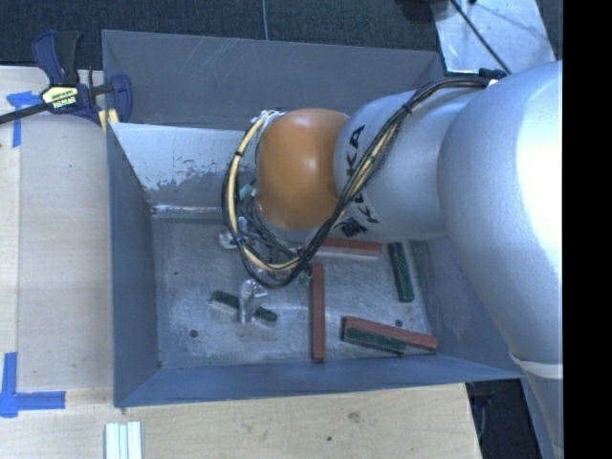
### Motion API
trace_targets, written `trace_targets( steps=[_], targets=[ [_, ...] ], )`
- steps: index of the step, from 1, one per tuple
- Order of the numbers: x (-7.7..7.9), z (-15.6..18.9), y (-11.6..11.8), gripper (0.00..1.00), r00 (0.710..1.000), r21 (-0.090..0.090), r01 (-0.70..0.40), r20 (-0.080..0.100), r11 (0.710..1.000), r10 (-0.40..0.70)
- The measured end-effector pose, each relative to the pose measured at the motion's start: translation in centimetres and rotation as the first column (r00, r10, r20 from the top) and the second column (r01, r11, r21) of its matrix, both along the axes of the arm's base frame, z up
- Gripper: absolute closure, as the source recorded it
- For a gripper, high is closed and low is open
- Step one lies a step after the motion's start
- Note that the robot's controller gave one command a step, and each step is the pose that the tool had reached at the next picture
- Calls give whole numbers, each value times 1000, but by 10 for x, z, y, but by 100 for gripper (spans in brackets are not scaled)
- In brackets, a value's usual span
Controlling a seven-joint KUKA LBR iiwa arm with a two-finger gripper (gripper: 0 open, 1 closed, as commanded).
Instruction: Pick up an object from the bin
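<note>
Along the left side of the bin [134, 285], the floor lies bare between the sloped left wall and the claw [253, 306]. We see more bare floor toward the near-left corner and up to the foot of the far wall. The right half is more crowded. A long red-brown stick [317, 323] lies flat, running from the middle of the floor toward the near wall, just to the right of the claw and apart from it. A second red-brown stick [356, 249] lies crosswise behind it, partly under the arm [430, 170]. A dark green stick [402, 273] lies near the right wall. A red and green stick [387, 336] lies slantwise near the near-right corner, close to the foot of the near wall.

The arm comes in from the right and covers much of the far-right floor. Its orange cover [296, 165] and looped cables [234, 185] hang over the middle of the bin. Below them the claw is down at the floor, left of centre.

A small dark green piece [226, 301] lies on the floor right at the claw. It shows to the left of the claw, and a dark green end shows to the right as well; we cannot tell whether that is one piece or two. We also cannot tell how far the claw is open, or whether it grips the piece or only touches it.
</note>
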State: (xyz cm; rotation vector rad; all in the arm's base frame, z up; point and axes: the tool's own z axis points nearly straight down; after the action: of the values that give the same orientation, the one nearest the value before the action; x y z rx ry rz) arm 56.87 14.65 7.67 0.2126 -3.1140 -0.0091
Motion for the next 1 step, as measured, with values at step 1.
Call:
trace_targets(
  steps=[1],
  targets=[
    [0, 7, 0, 100, 1000, -2, 1, 22, 1000, -1]
  ],
)
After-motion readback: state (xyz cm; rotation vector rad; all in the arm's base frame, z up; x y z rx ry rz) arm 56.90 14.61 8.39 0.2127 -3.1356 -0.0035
